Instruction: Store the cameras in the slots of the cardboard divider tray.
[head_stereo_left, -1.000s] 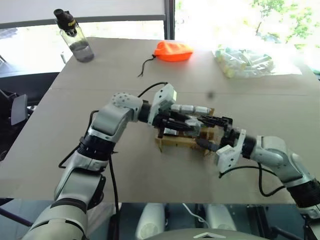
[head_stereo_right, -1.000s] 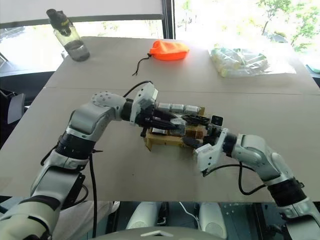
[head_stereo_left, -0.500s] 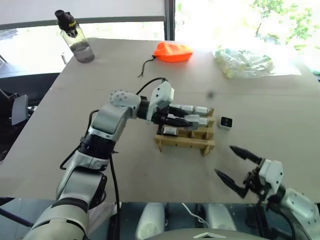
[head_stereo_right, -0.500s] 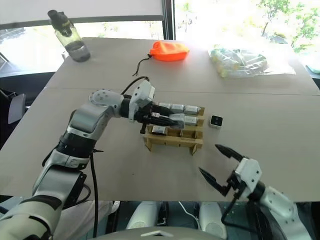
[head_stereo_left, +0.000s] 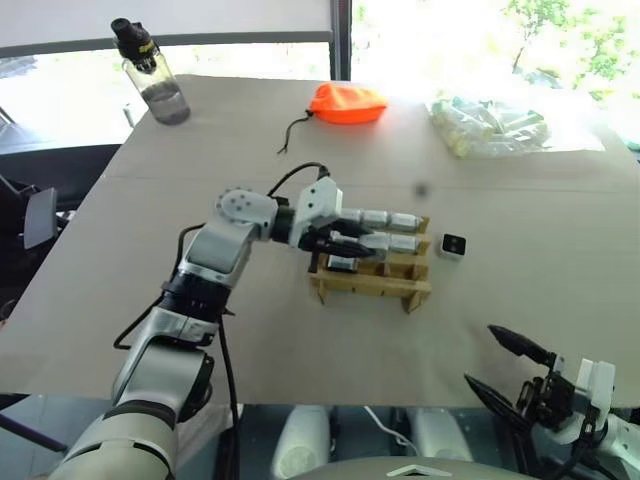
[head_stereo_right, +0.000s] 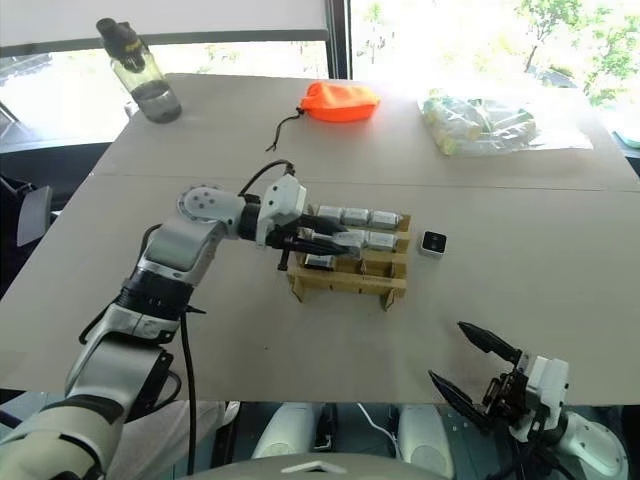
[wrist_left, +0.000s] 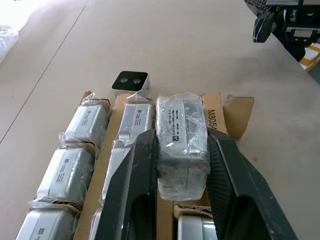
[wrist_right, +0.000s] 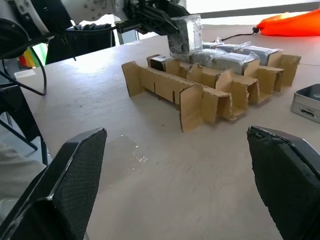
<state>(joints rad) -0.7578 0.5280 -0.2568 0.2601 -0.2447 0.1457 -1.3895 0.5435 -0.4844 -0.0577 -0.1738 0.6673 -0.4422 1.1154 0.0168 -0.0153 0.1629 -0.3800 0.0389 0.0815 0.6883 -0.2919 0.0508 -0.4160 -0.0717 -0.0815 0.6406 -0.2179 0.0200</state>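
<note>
Over the middle of the cardboard divider tray (head_stereo_left: 370, 272), the left gripper (wrist_left: 181, 165) is pinching a wrapped camera (wrist_left: 181, 141), one black finger on each long side, the block riding just above the slots. Its long axis runs along the fingers, same way as the packed cameras in the rows beside it (they lie parallel, plastic wrap on all of them). Directly beyond the held block is the tray's cardboard end wall, so the coming move is probably a short push straight down, keeping the block square to the divider strips; a tilt could catch the strip edge.

One loose camera (head_stereo_left: 453, 245) sits lens-face up on the table (head_stereo_left: 300, 370), just beside the tray's right end, apart from it, untouched.

The right gripper (head_stereo_left: 508, 367) is at the near table edge, well apart from the tray, fingers spread wide, holding nothing. The loose camera lies ahead of it and toward the far side; the right arm is the free one and on that side, so likely its pickup (the left is busy).

Orange pouch (head_stereo_left: 345, 102), bottle (head_stereo_left: 150, 74) and a clear bag of cylinders (head_stereo_left: 492, 125) at the far end, not involved.
</note>
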